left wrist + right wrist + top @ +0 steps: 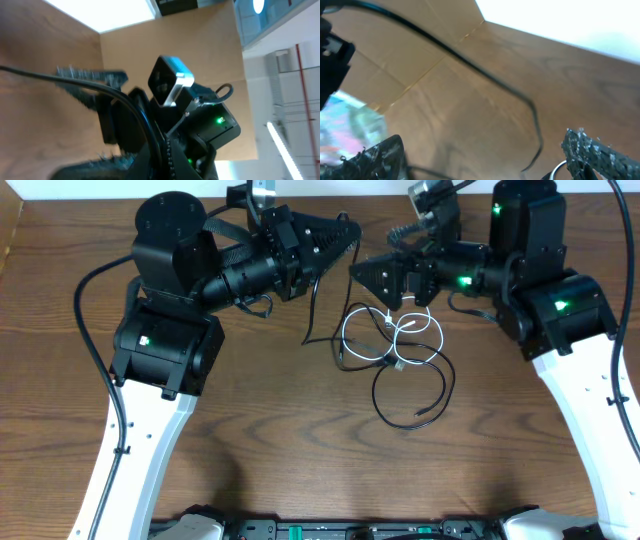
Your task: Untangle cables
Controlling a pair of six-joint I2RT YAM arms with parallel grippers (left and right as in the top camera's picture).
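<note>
The cables lie tangled at the table's middle in the overhead view. A white cable (438, 340) forms loops there. One black cable (378, 395) makes a larger loop nearer the front. My left gripper (350, 240) is shut on a second black cable (312, 300), which hangs from it to the table. That cable crosses the left wrist view (60, 77) into my left jaws (165, 160), and the right wrist view (470, 62). My right gripper (375, 285) is open and empty, high above the tangle's far edge (487, 155). A bit of white cable (560, 167) shows by its right finger.
The two grippers face each other closely at the back middle. The right arm's gripper and wrist camera (170, 82) fill the middle of the left wrist view. Thick black arm wiring (95, 280) runs by the left arm. The wooden table (280, 440) extends toward the front edge.
</note>
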